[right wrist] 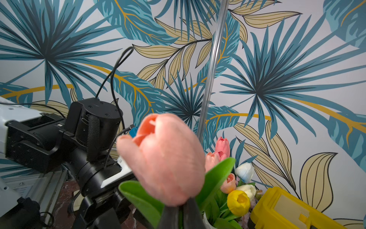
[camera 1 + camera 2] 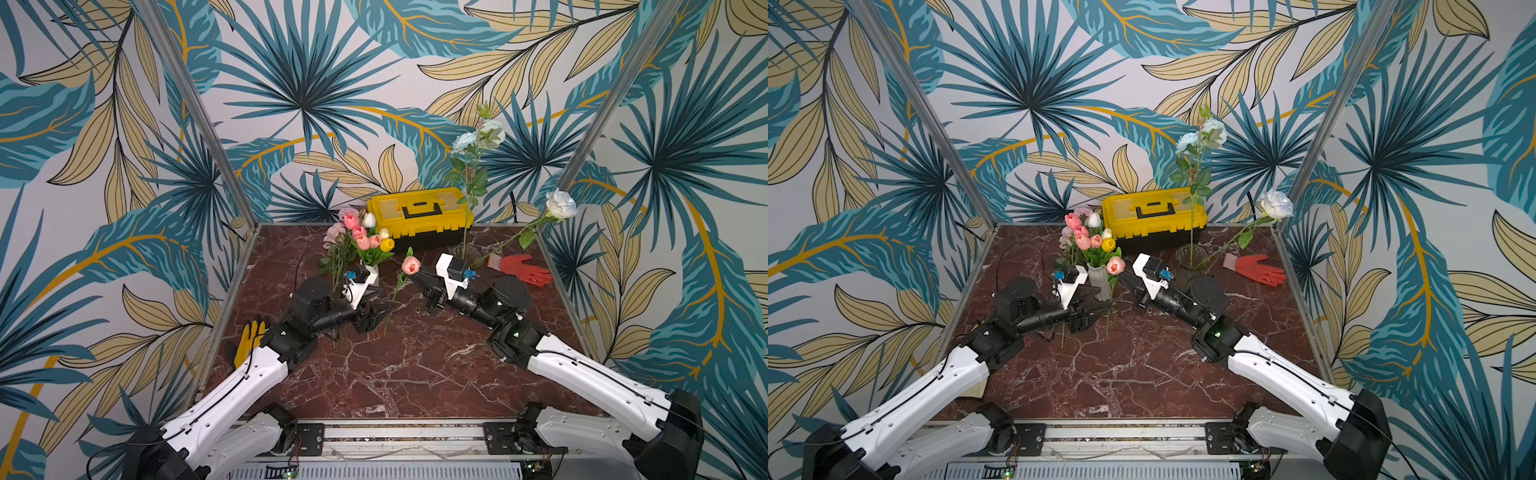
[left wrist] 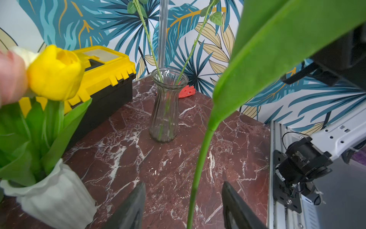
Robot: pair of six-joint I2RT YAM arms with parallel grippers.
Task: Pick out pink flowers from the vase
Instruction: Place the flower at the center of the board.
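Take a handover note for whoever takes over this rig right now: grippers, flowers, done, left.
Right gripper: shut on a pink tulip just under its bloom, clear of the white vase.
Left gripper: open, that tulip's stem between its jaws, unclamped.
Done: this tulip is out; pale pink roses appear to lie beside the white vase.
Left: several pink tulips stand in the white vase beside a yellow tulip; set the held tulip down.

Both top views: high above near edge of table (image 2: 415, 365), looking down and toward wall (image 2: 316, 83) at back, far off, whole table seen. Left wrist view: low, close over table, faces glass vase (image 3: 166, 105) and yellow toolbox (image 3: 107, 79). Right wrist view: very near pink tulip (image 1: 168, 158), faces wall. All four views share yellow toolbox, yellow tulip (image 3: 55, 73).
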